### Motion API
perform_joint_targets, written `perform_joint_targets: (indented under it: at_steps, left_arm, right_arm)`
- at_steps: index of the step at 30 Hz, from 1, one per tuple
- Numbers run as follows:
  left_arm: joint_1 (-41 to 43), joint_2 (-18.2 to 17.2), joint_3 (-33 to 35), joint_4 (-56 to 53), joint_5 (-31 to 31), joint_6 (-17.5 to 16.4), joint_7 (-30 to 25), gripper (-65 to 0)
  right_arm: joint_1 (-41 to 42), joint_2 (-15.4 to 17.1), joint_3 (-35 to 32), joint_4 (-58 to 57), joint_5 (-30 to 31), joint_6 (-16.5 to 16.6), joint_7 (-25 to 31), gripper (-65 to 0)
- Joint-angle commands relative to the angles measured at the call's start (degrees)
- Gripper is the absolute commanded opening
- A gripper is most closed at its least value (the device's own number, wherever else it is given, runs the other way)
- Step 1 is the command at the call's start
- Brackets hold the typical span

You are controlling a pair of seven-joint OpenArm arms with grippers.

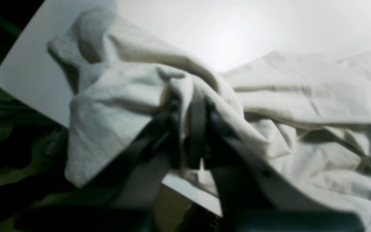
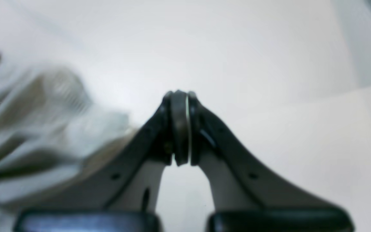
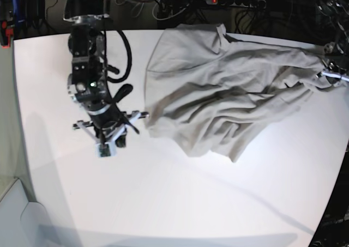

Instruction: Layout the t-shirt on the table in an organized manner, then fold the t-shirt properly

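While its jaws pinch a bunched fold of the t-shirt (image 1: 301, 96) at that garment's outer edge, the left pincer (image 1: 190, 106) sits near the corner of the worktop (image 1: 31, 74). Beside the shirt's opposite edge, just apart from the cloth, the right pincer (image 2: 179, 129) hangs with jaws pressed together on nothing. Between the two arms, the shirt lies rumpled and partly spread across the far half of the worktop.
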Motion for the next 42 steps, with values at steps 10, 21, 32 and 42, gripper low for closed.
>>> perform_joint_targets:
  at_steps: [10, 21, 32, 42]
  left_arm:
    - [2.0, 0.3, -0.3, 1.6, -0.5, 0.2, -1.0, -64.7]
    - [3.6, 1.8, -0.4, 1.8, -0.6, 0.2, -1.0, -64.5]
    - [7.2, 1.4, -0.8, 5.6, -6.5, 0.2, 2.0, -23.5]
    - [10.5, 0.9, -16.8, 11.4, -18.4, 0.2, 3.0, -15.5]
  right_arm:
    - [-2.7, -5.4, -8.3, -4.3, 0.4, -0.1, -0.6, -65.0]
    - [-1.5, -5.2, -9.4, -15.0, 0.4, -0.1, -0.2, -65.0]
    - [-0.9, -3.1, -9.3, -15.2, 0.4, -0.2, -0.2, -65.0]
    - [-0.2, -2.9, -9.3, -15.3, 0.4, -0.2, -0.2, -65.0]
